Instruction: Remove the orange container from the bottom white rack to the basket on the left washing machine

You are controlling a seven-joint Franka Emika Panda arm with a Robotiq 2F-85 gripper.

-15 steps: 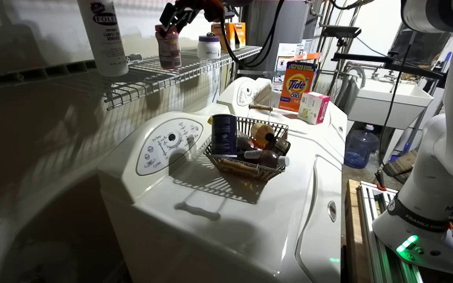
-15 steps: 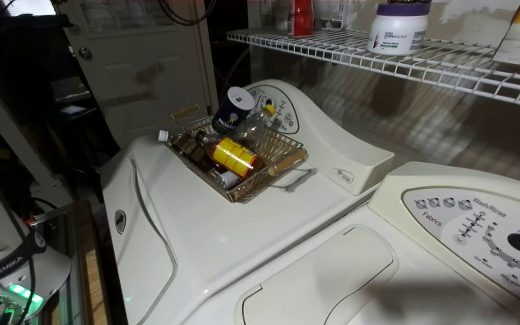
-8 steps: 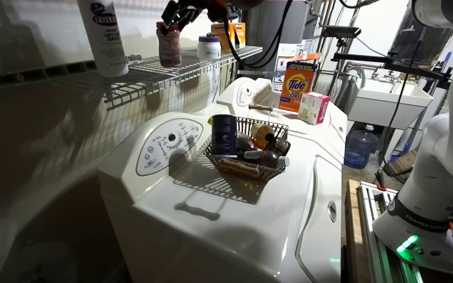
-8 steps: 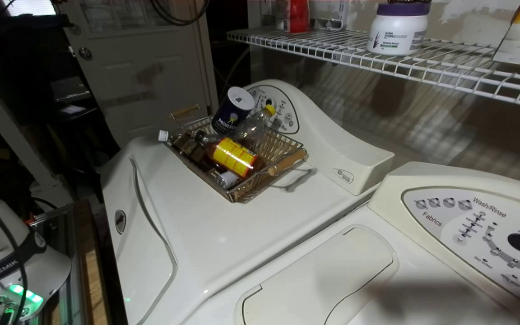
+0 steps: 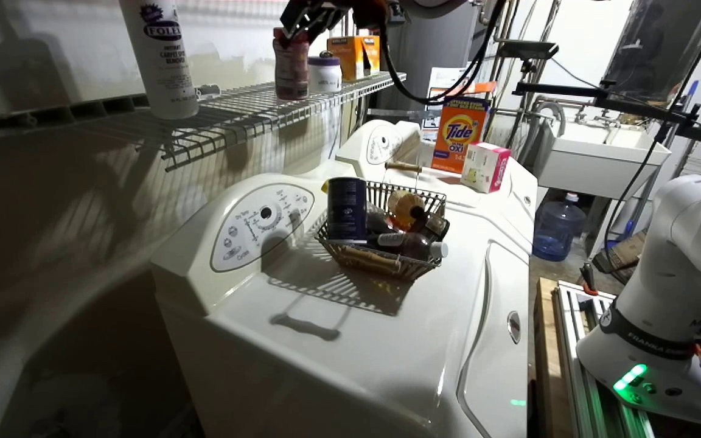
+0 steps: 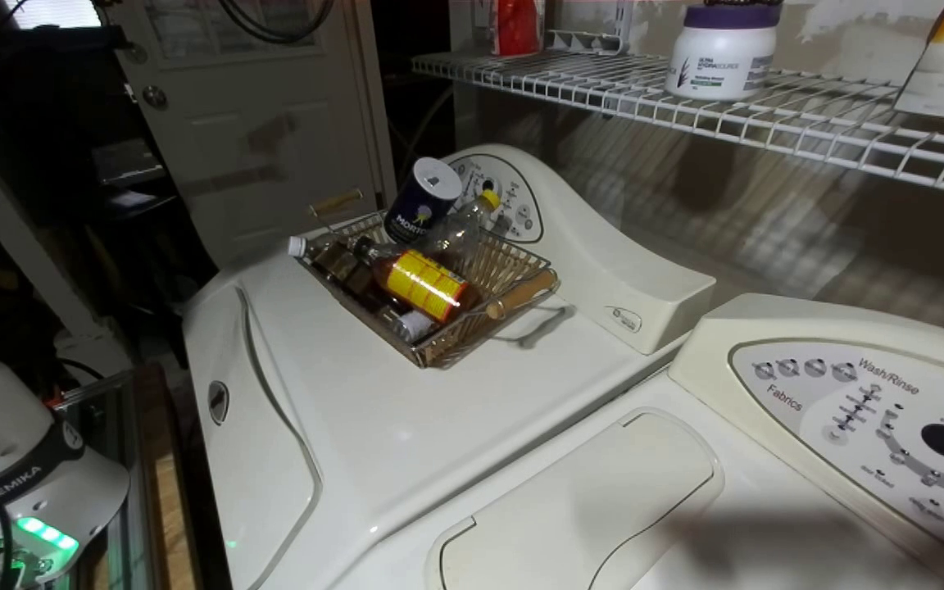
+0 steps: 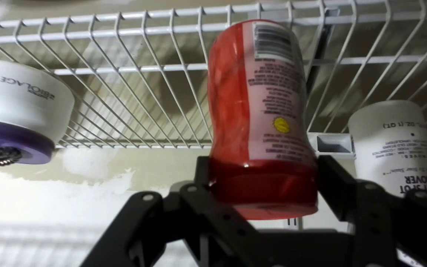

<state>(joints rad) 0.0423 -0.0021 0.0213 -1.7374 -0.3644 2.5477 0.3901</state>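
The orange container, a red canister with a pale label, is in my gripper and shows in the wrist view point(image 7: 230, 100) and in both exterior views point(image 5: 291, 73) point(image 6: 515, 31). My gripper point(image 7: 262, 178) has a finger against each side near its top; it also shows in an exterior view point(image 5: 296, 30). The container hangs roughly upright, its base seemingly lifted off the white wire rack point(image 5: 247, 115) point(image 6: 603, 82), near the front rail. The wire basket point(image 5: 418, 269) point(image 6: 468, 336) stands on the left washing machine point(image 5: 350, 365) point(image 6: 341, 459), below the rack, holding several bottles and a blue canister.
A white jar with a purple lid point(image 5: 324, 78) point(image 6: 722, 61) stands on the rack close to the container. A tall white bottle point(image 5: 171, 73) point(image 7: 395, 141) and an orange box point(image 5: 366, 55) are also there. A Tide box point(image 5: 459, 134) and a pink-white box point(image 5: 484, 167) stand beyond the basket.
My gripper has carried the container along: to the right and slightly up in an exterior view, next to the jar, and left and slightly up in an exterior view. The basket has not moved.
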